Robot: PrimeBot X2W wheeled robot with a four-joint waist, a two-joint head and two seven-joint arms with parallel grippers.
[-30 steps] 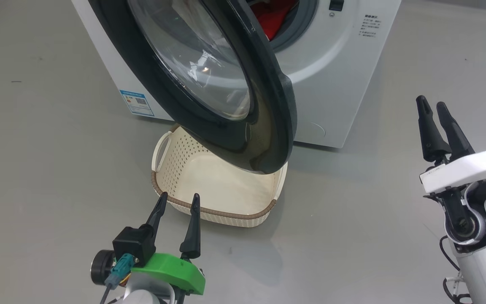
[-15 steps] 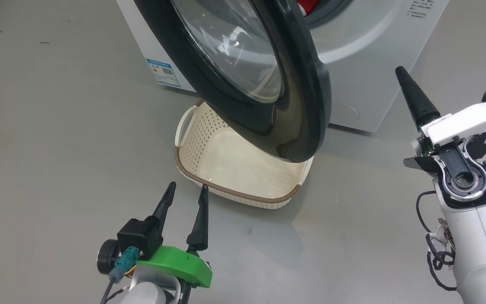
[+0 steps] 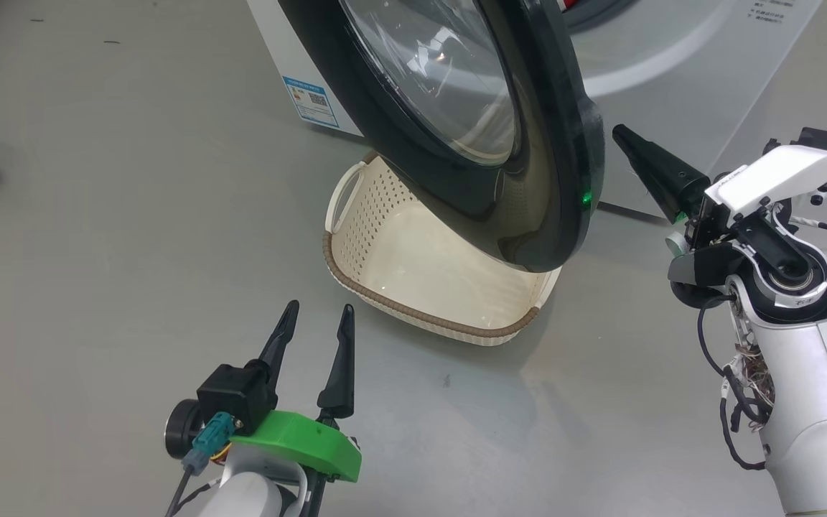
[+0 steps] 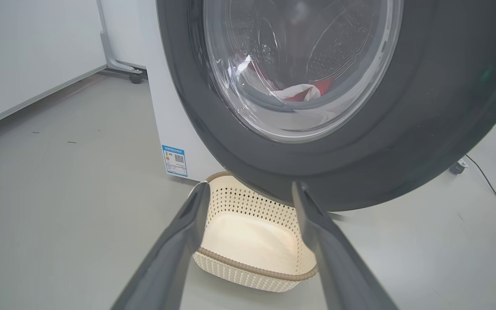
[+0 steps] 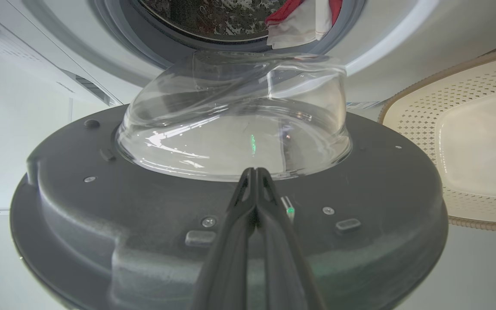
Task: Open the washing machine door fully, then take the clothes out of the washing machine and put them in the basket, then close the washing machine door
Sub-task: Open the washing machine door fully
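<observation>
Door: the washing machine door (image 3: 561, 122) stands part-way open — its black rim hangs over the far end of the basket (image 3: 413, 310).
Right hand: the right hand (image 3: 622, 135) has its fingers pressed together and empty, tips aimed at the door's inner face, just beside it. Whether they touch is unclear.
Key relation: the door lies to that hand's left, edge-on. The right arm is the nearer one, so a sideways push looks like its job.
Left hand: the left hand (image 3: 319, 309) is spread and holds nothing, held up short of the basket's near rim.
Clothes: the clothes (image 5: 304, 17), red and white, lie in the drum of the washing machine (image 3: 672, 79).
Writing: a blue label (image 3: 311, 100) with a QR code, plus grey print (image 3: 772, 11) on the front — too small to read.
</observation>
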